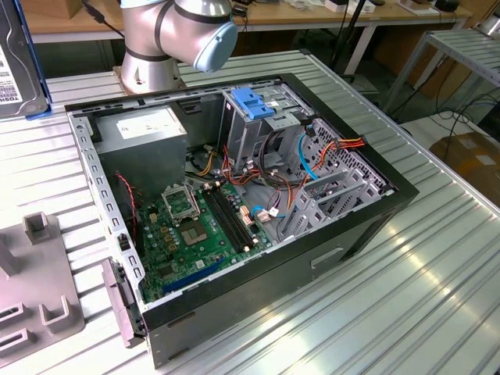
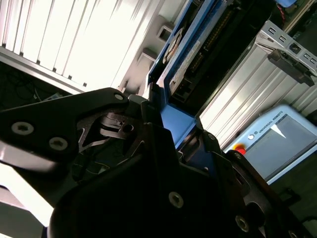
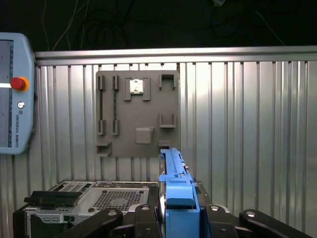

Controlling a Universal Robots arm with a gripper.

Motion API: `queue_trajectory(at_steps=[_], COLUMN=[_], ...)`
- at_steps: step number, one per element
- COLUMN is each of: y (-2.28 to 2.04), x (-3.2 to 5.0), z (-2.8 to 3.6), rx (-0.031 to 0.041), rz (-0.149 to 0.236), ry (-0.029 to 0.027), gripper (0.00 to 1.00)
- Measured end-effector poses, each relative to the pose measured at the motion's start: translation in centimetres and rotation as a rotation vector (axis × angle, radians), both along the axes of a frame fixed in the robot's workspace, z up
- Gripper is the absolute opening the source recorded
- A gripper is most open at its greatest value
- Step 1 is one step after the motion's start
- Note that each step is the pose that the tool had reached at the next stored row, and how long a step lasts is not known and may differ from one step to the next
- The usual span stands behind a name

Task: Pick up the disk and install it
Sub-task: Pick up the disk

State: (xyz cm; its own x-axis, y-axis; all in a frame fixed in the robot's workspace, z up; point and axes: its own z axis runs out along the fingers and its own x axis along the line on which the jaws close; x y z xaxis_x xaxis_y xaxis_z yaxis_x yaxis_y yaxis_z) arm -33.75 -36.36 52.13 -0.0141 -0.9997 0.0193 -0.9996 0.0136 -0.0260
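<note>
The disk (image 3: pixel 173 198) sits edge-on between the black fingers (image 3: pixel 143 223) of the gripper (image 3: pixel 177 218), which is clamped on the blue carrier frame in both wrist views. In the exterior view, the disk (image 1: pixel 17 62) appears at the upper left edge of the frame, apart from the open computer case (image 1: pixel 375 211) at frame centre. The case lies on a ribbed metal table (image 1: pixel 422 297). Its blue-tabbed drive cage (image 1: pixel 254 117) stands upright beside the motherboard (image 1: pixel 195 226). A grey fixture plate (image 1: pixel 31 305) lies at lower left.
</note>
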Motion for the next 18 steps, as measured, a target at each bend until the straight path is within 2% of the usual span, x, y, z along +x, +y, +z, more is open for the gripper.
queue_trajectory(at_steps=[7,18], y=[0.0,0.0], x=[0.71,2.28], z=[-0.02,-0.04], rx=[0.0,0.0], rz=[0.0,0.0], ry=[0.0,0.0001], gripper=[0.37,0.37])
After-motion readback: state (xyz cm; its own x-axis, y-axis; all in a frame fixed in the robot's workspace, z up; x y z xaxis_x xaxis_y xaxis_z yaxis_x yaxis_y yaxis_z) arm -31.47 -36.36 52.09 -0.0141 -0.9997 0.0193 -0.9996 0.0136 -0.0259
